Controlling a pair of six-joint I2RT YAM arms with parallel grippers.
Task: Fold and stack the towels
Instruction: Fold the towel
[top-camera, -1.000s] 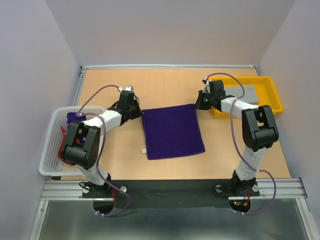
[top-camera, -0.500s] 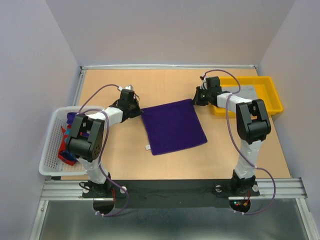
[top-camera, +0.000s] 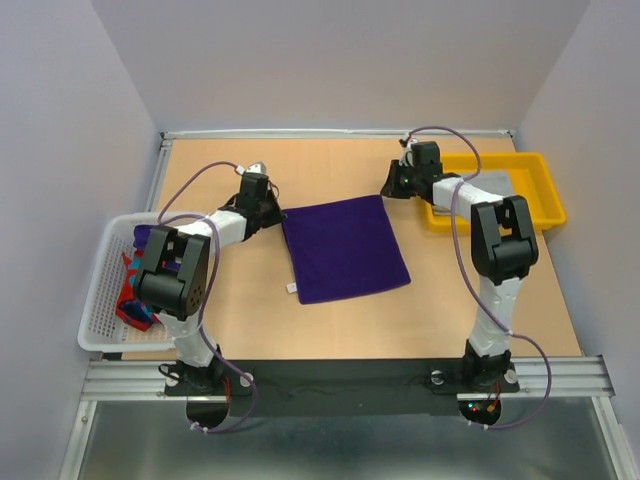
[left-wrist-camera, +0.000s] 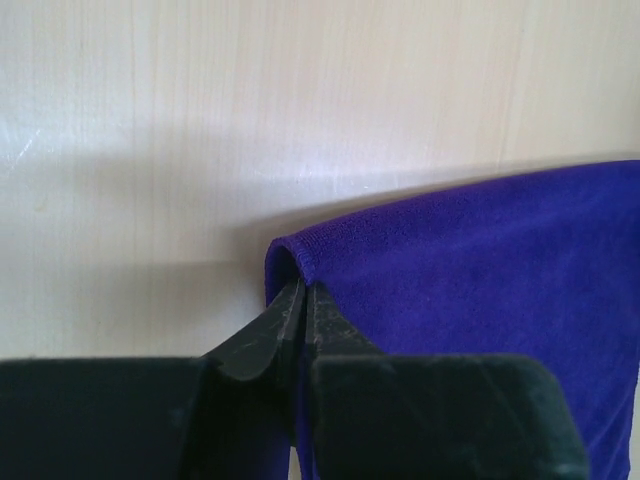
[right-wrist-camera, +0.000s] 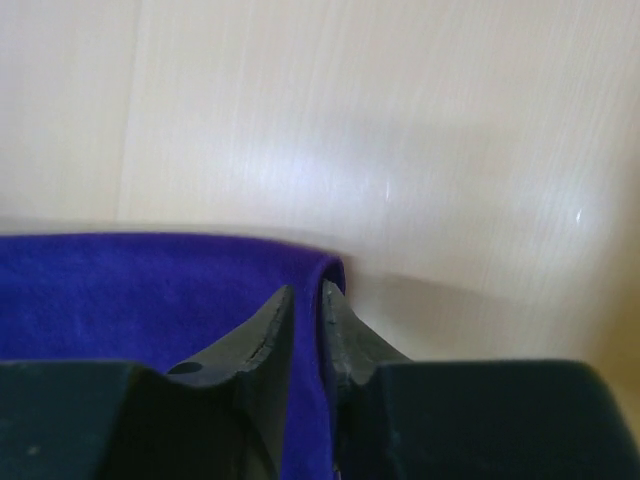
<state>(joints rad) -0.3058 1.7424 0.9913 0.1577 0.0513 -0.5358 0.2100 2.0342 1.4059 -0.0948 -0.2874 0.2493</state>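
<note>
**1. Position of work item**
- Towel (top-camera: 345, 250): purple, flat on desk (top-camera: 250, 320), central, between both arms.
- Long axis: near–far, skewed slightly; small tag at near-left corner.
- Other towels: grey one in tray (top-camera: 545, 195) at far right; purple and red ones in basket (top-camera: 95, 300) at left. All well apart from the work item.

**2. Key relation**
- Far edge spans from left end effector (top-camera: 272, 213) to right end effector (top-camera: 389, 190), one corner each.
- Towel body lies nearward of both, i.e. toward the bases.
- Neither arm nearer: each sits on its own corner.
- Est.: any fold from here carries far edge along the long axis toward near edge. Keep both corners level and the edge taut, else skew.

**3. End effector state**
- Left: fingers (left-wrist-camera: 262, 340) almost together, far-left corner curled over the tips and pinched there.
- Right: narrow gap, cloth running between fingers (right-wrist-camera: 255, 335); far-right corner at the tips.
- Grip looks light on both sides. Check hold before lifting.

**4. Arm pose**
- Both arms stretched fwd and low, wrists close to desk.
- Left forearm angled inward to the right; right forearm inward to the left.
- Fingers aimed away from the bases, tilted down toward desk.
</note>
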